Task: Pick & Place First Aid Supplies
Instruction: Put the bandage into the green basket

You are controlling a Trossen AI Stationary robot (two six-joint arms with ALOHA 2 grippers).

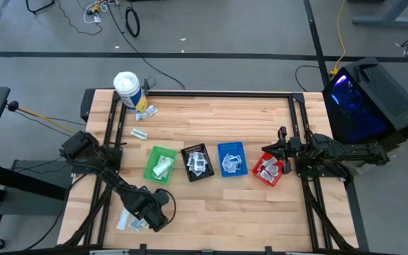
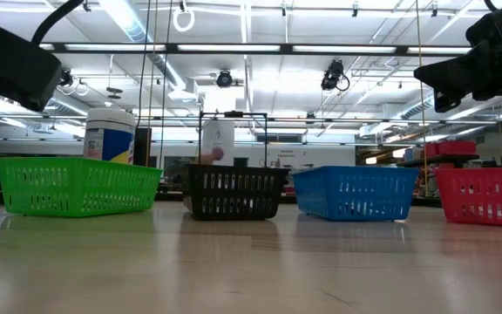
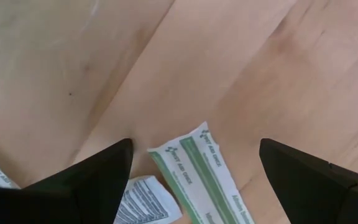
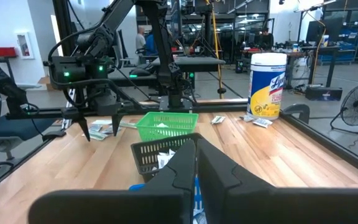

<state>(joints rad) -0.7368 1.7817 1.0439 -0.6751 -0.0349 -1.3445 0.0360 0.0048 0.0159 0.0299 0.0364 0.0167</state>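
1. Left gripper [image 1: 142, 216], lower left of the high view, spread above sachets [image 1: 129, 222] on the counter [image 1: 211, 209].
2. Right gripper [image 1: 280, 147], pressed together, empty, above the red bin [image 1: 268, 170].

Between the left gripper's [image 3: 191, 180] spread fingers, we see a green-striped white paper sachet [image 3: 201, 177] cut off by the frame edge, its print partly readable.
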